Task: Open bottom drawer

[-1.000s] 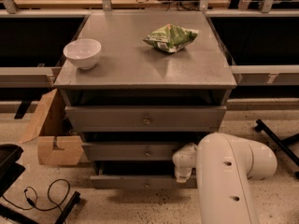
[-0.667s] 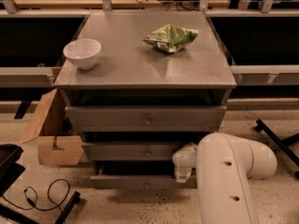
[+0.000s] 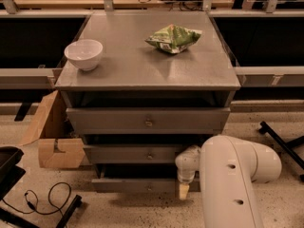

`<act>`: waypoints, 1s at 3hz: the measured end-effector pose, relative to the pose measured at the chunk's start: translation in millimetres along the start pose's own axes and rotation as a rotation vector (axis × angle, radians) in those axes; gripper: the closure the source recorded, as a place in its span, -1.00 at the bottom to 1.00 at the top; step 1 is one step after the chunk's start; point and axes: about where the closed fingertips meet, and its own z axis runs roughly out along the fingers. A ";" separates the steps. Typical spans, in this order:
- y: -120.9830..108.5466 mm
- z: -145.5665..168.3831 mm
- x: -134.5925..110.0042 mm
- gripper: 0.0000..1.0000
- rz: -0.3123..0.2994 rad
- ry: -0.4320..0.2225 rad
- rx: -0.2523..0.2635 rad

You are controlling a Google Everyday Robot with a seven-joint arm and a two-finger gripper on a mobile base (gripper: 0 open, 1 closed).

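The grey cabinet (image 3: pixel 147 65) has three stacked drawers. The bottom drawer (image 3: pixel 128 185) has the narrowest front, low near the floor, with a small brass knob (image 3: pixel 149 188) at its centre. A dark gap shows above its front. My gripper (image 3: pixel 183 190) hangs from the white arm (image 3: pixel 228 175) at the right end of the bottom drawer's front, right of the knob. The arm hides the drawer's right end. The mid-sized drawer (image 3: pixel 133 154) and the widest top drawer (image 3: pixel 147 120) sit above.
A white bowl (image 3: pixel 83 54) and a green snack bag (image 3: pixel 174 37) lie on the cabinet top. A cardboard box (image 3: pixel 54 141) stands left of the cabinet. A black cable (image 3: pixel 42 198) and black legs (image 3: pixel 280 141) lie on the floor.
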 end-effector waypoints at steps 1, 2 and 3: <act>0.1 0.0 0.0 -1.00 0.000 0.000 0.000; 26.9 6.9 0.4 -0.96 0.016 0.016 -0.072; 94.5 8.4 7.9 -0.51 0.054 0.060 -0.219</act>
